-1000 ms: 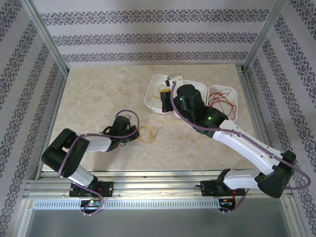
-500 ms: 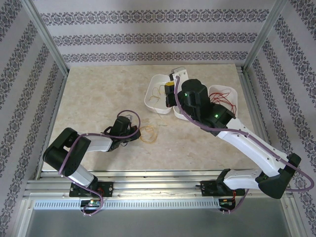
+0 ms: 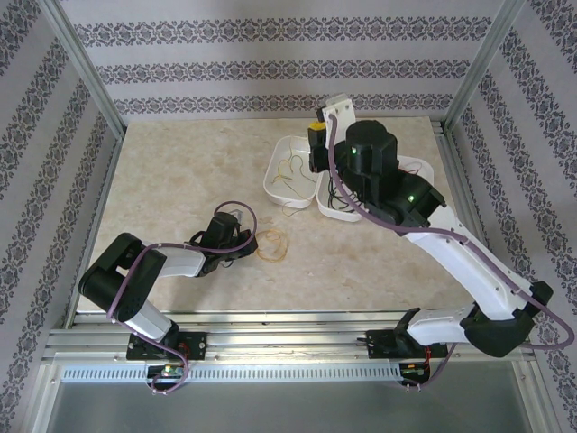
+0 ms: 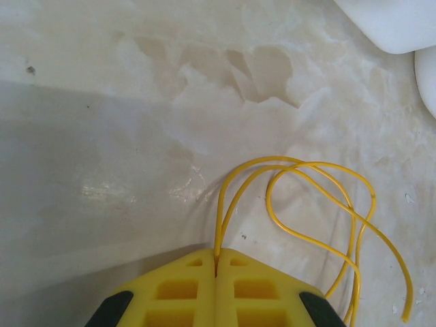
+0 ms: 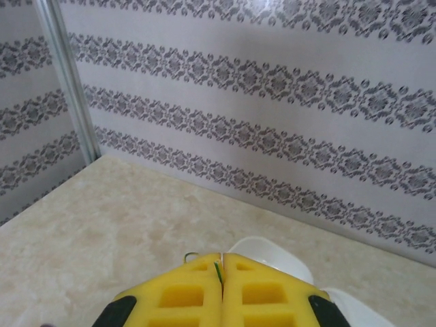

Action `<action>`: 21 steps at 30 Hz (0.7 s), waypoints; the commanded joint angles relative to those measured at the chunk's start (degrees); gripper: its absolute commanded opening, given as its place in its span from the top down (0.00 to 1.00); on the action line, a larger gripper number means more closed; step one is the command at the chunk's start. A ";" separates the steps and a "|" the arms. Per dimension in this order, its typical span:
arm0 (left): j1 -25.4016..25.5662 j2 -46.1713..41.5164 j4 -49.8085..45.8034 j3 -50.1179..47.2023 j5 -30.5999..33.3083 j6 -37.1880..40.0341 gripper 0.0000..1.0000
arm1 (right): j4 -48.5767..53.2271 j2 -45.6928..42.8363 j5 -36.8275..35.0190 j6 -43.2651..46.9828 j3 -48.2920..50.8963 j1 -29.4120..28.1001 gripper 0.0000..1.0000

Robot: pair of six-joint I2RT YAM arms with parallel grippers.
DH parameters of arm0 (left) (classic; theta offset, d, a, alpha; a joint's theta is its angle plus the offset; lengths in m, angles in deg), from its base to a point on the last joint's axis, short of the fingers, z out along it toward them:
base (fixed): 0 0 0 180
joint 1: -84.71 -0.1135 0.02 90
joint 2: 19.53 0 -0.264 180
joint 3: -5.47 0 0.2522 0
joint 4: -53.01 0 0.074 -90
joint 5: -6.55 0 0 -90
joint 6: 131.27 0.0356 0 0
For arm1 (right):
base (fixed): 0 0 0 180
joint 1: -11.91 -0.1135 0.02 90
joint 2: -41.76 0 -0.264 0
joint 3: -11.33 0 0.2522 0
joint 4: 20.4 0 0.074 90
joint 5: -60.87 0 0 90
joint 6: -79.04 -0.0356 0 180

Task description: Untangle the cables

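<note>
Rising over the last second, the right arm had lifted the right end effector point(image 3: 315, 142) off the white trays point(image 3: 273, 183) toward the back wall point(image 3: 270, 68), its yellow pads pressed together on a thin dark-green cable point(image 5: 218, 270). Meanwhile the left end effector point(image 3: 240, 244) lay low on the beige marbled tabletop point(image 3: 171, 171), clamped on a yellow cable point(image 3: 270, 244) whose loops spread flat just right of it, apart from the trays. More yellow cables point(image 3: 292, 169) sat in the leftmost tray. Patterned wallpaper closed three sides, with aluminium posts point(image 3: 86, 72) at the corners. The tabletop's left half and far-left corner lay open; the trays crowded the far right.
</note>
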 commanded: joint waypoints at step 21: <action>1.62 -0.92 -0.82 -0.95 -2.74 0.21 1.00 | 1.34 22.30 8.21 -3.55 -13.60 12.91 1.00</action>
